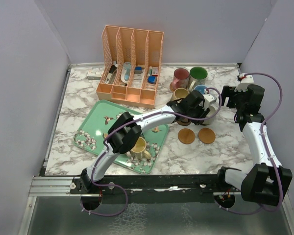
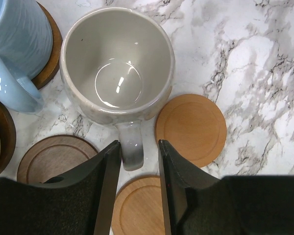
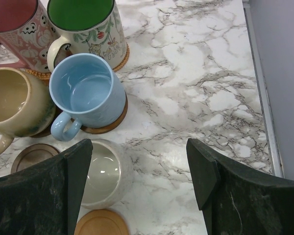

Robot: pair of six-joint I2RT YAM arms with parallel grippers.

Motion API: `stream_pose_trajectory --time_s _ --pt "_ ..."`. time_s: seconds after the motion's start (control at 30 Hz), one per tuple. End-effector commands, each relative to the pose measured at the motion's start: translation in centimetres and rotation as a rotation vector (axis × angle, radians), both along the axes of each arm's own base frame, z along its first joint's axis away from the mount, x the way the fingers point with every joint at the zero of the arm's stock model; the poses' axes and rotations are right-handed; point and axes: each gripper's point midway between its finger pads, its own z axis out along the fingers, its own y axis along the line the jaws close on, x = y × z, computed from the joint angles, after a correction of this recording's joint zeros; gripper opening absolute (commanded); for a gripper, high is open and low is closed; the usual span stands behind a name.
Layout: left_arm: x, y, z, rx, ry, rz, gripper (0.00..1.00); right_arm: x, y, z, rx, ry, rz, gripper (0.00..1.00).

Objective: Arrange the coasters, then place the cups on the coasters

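Left wrist view looks straight down into the grey mug [image 2: 117, 63], upright on the marble table [image 2: 255, 58] in the cluster of cups at the right of the scene. We cannot tell whether a coaster lies under it.

We judge the main risk to be an off-centre squeeze. It would shove the handle [image 2: 131, 152] sideways and spin the mug into the blue mug [image 2: 14, 44], which stands just beside it on its own dark coaster [image 2: 51, 54]. Lifted by the handle alone, the body could tip and swing. Set half onto a light coaster [image 2: 191, 129], it would rest tilted. Both arms also crowd these cups and could clash.

The left gripper [image 2: 138, 144] straddles the handle with its fingers narrow. One seems to touch the handle's side, while a sliver of marble shows beside the other, so we judge nothing is clamped. The right gripper [image 3: 139, 181] hangs wide apart above the cups, holding nothing.
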Motion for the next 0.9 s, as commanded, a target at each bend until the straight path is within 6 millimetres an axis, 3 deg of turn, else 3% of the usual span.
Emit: stream_pose_trajectory --time_s 0.0,0.27,0.3,0.4,0.6,0.87 --pt "-1.0 -0.2 3.4 -0.054 -0.016 -0.022 0.39 0.2 0.0 1.8 -0.012 -0.057 0.012 0.79" --pt "-0.8 0.3 5.6 -0.061 -0.071 -0.029 0.45 0.1 0.1 1.7 -0.017 -0.057 0.025 0.79" --pt "-1.2 1.1 6.6 -0.055 -0.109 -0.053 0.49 0.2 0.6 1.0 -0.012 -0.028 0.059 0.79" --pt "-1.4 2.7 7.2 -0.028 -0.164 -0.076 0.53 0.4 1.0 0.3 -0.01 0.007 0.089 0.79" --pt "-1.4 7.1 8.9 0.07 -0.324 -0.115 0.63 0.3 2.1 0.0 -0.007 0.02 0.173 0.79" --pt "0.0 15.4 9.1 0.279 -0.407 -0.061 0.73 0.0 3.8 0.3 0.008 0.016 0.273 0.79"
